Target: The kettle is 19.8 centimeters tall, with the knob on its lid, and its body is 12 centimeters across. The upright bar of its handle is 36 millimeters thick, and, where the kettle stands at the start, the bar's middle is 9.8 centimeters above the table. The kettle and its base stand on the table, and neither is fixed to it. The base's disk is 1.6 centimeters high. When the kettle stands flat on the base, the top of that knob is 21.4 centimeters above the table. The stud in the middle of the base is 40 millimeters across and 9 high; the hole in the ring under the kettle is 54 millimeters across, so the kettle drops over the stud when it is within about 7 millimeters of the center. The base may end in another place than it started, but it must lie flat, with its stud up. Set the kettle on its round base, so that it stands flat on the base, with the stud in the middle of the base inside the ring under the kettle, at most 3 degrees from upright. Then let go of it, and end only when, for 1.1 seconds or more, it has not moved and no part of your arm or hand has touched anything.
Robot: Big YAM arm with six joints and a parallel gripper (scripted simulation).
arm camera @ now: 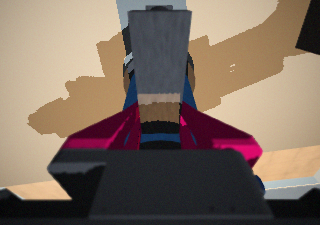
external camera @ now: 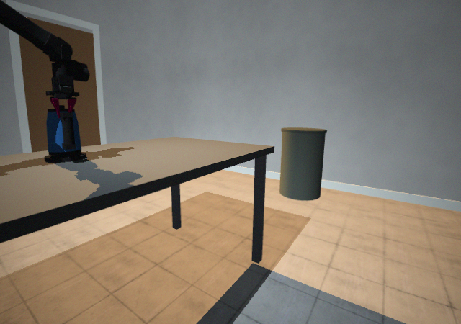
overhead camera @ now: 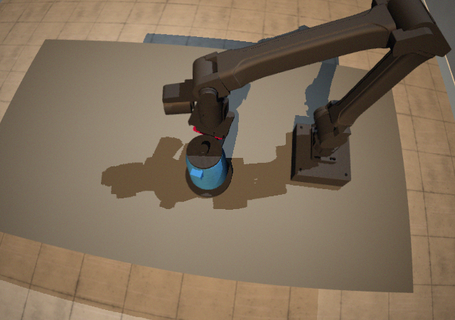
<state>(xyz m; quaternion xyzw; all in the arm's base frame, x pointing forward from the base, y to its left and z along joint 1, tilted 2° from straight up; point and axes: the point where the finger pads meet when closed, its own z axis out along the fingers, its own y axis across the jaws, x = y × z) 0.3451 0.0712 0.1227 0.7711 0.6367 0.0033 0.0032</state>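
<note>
The blue kettle (overhead camera: 208, 171) (external camera: 55, 136) with a dark lid stands upright on its dark round base (overhead camera: 225, 185) (external camera: 75, 158) near the middle of the table (overhead camera: 92, 107) (external camera: 178, 157). Its grey handle bar (arm camera: 159, 55) (external camera: 68, 132) faces the arm. My gripper (overhead camera: 207, 133) (external camera: 62, 108) (arm camera: 160, 105), with pink fingers, comes down from above and is shut on the top of the handle bar. In the wrist view the handle fills the space between the fingers and hides most of the kettle and the base.
The arm's mount plate (overhead camera: 319, 162) sits on the table to the right of the kettle. A grey-green bin (external camera: 301, 163) stands on the floor beyond the table's far corner. A door (external camera: 37, 82) is behind the arm.
</note>
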